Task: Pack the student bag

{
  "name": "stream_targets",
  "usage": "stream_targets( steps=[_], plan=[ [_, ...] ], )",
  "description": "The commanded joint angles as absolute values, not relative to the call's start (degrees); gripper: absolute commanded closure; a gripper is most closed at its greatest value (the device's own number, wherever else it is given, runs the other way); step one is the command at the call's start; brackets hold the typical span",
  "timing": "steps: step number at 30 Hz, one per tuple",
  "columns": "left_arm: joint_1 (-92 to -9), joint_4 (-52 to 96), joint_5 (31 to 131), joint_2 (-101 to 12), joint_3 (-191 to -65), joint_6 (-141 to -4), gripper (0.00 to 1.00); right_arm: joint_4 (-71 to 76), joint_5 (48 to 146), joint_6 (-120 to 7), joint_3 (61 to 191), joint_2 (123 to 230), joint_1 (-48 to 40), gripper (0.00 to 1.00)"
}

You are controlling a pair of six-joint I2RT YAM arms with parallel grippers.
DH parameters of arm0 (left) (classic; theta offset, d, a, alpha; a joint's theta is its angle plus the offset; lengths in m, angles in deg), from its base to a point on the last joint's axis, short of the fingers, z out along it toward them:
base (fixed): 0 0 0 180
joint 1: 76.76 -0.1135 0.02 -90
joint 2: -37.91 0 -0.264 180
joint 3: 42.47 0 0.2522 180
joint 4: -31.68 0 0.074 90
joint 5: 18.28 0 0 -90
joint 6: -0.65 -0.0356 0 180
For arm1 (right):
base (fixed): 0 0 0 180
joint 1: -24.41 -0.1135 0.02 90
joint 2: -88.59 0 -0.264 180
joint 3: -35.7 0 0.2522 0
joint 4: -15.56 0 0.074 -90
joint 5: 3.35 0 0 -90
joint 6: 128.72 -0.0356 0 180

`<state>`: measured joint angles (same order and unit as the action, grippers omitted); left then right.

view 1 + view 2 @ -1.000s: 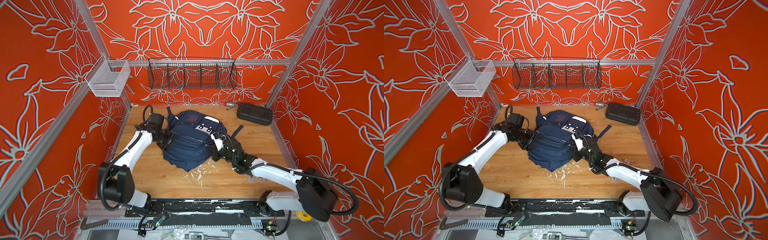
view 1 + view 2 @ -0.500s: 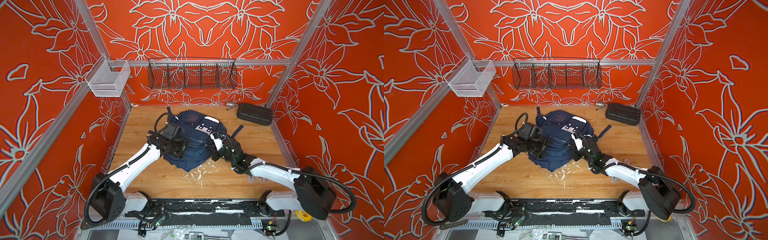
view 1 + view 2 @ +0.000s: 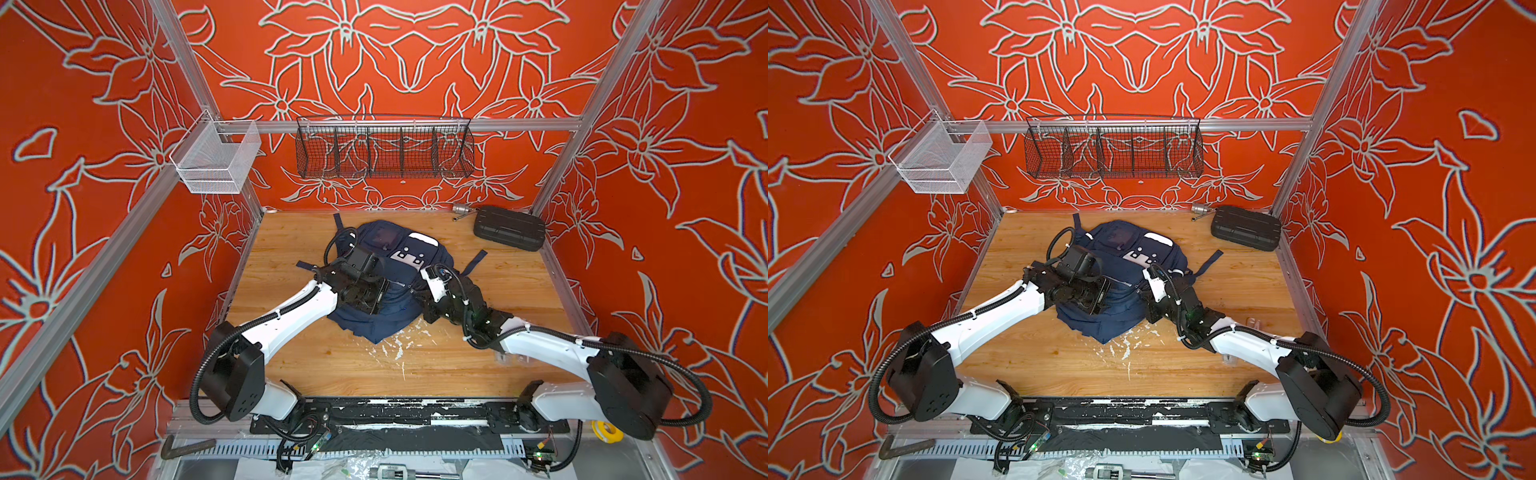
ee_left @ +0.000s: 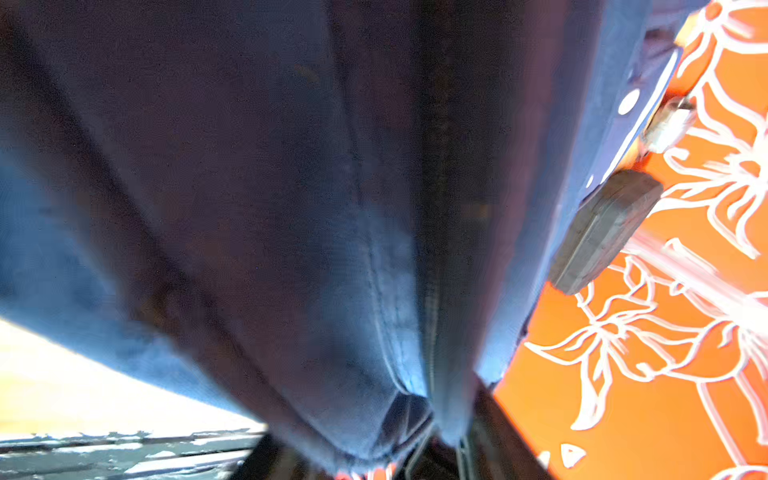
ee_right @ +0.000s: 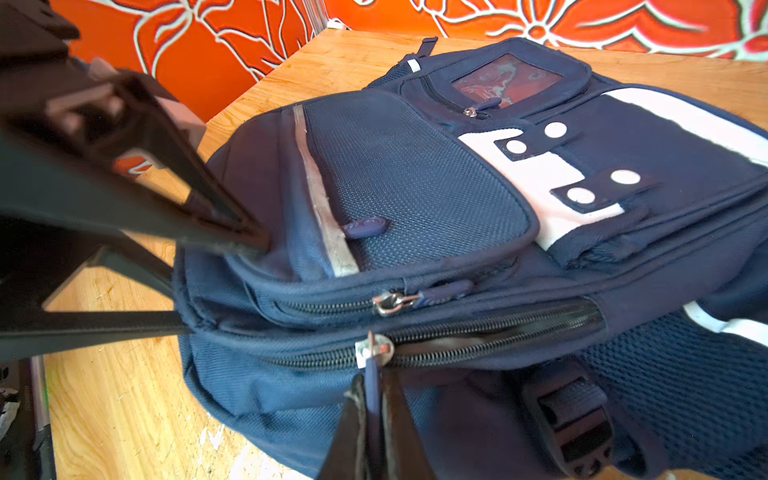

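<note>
Jaws of my right gripper (image 5: 374,388) are closed tight on the navy zip pull (image 5: 371,368) of the main compartment. My left gripper (image 5: 222,286) stands part open with a thick corner of the front pocket between its fingers (image 5: 232,232), both tips against cloth. I take that for a hold, but how firm it is I cannot tell. Both grippers are on the student bag (image 3: 401,307), which lies flat in the middle of the surface (image 3: 291,357), nearer its far edge. From its slump I judge it soft and light. It will likely bunch rather than resist, so the zip needs a counter-hold. Best purchase is the pull tab and the piped seams, not the mesh or the slick silver strip (image 5: 328,216).
</note>
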<state>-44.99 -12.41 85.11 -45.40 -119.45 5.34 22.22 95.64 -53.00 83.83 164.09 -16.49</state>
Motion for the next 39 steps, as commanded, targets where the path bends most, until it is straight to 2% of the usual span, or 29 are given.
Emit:
stream_targets(
  steps=[1,5,11,19,27,34,39],
  plan=[
    [-44.4,-14.1,84.0,-46.8,-120.1,6.4,0.66,27.0,95.8,-53.9,84.4,163.0,-17.2,1.00],
    [-44.4,-14.4,83.4,-46.3,-119.2,6.4,1.00,26.6,95.0,-53.8,84.4,162.6,-17.4,1.00],
    [-45.9,-15.1,83.5,-41.5,-116.9,3.3,1.00,22.4,89.2,-53.1,83.2,160.2,-16.3,1.00],
    [-46.8,-16.8,83.0,-33.3,-111.8,4.1,1.00,14.8,91.7,-54.0,87.0,163.8,-6.7,1.00],
    [-46.7,-13.4,84.8,-35.1,-111.4,4.3,1.00,15.5,96.1,-52.6,88.9,164.6,-5.7,1.00],
    [-46.7,-14.1,84.4,-35.0,-112.2,4.0,1.00,13.2,92.9,-51.6,87.8,164.2,-5.4,1.00],
    [-46.2,-12.9,84.1,-33.4,-110.7,5.3,1.00,13.2,95.5,-51.4,89.3,166.6,-5.2,1.00]
  ],
)
